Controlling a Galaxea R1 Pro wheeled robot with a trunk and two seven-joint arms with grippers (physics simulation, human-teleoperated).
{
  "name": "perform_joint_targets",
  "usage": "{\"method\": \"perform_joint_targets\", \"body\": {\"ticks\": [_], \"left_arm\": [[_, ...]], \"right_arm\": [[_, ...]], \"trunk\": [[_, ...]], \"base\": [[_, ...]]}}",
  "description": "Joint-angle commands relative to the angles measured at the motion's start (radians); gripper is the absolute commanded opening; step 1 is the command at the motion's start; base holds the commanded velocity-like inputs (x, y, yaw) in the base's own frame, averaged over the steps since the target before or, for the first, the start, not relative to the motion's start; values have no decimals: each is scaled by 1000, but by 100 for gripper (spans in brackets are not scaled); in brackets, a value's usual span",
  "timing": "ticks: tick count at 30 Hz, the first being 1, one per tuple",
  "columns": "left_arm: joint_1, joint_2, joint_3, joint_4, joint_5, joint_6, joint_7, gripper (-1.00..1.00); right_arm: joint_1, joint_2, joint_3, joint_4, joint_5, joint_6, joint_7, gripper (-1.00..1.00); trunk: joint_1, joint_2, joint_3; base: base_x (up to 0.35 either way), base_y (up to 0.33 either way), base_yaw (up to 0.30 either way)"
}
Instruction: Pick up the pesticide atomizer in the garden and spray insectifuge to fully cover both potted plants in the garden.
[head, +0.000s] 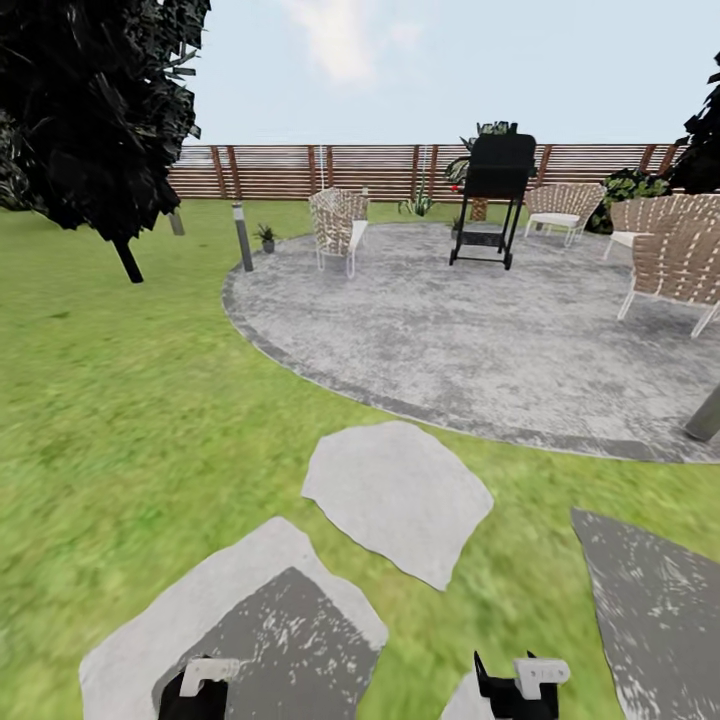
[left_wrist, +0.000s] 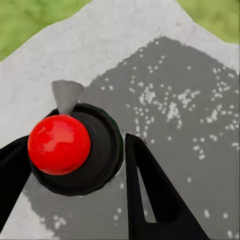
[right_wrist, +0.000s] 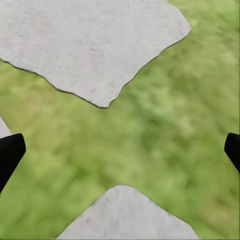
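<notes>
The left gripper (left_wrist: 75, 165) holds a round dark object with a red ball (left_wrist: 59, 144), possibly the sprayer. The right gripper (right_wrist: 120, 155) hangs wide open over grass (right_wrist: 165, 135).

Stepping stone (left_wrist: 150, 60) lies under the left gripper's fingers (left_wrist: 150, 200) with the held atomizer (left_wrist: 75, 150) between them; lawn (right_wrist: 165, 130) lies between the right fingers (right_wrist: 10, 152), stones beyond.

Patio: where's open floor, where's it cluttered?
Open: near half of the paved patio, from its lawn-side rim up to the grill. Crowded: far edge by the fence, with wicker chairs and grill; more chairs on the right.
</notes>
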Motion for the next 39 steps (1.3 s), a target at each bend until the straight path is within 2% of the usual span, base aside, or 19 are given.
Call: {"method": "perform_joint_targets", "body": {"ticks": [1, 39], "left_arm": [[-1, 0, 0, 1, -2, -3, 2, -100], [-1, 1, 1, 1, -2, -3, 2, -100]], "right_arm": [[0, 0, 0, 1, 0, -3, 0, 100], [0, 0, 0, 1, 0, -3, 0, 100]], "trunk": [[0, 0, -1], [0, 0, -1]], "base": [[338, 0, 0], [338, 0, 0]]}}
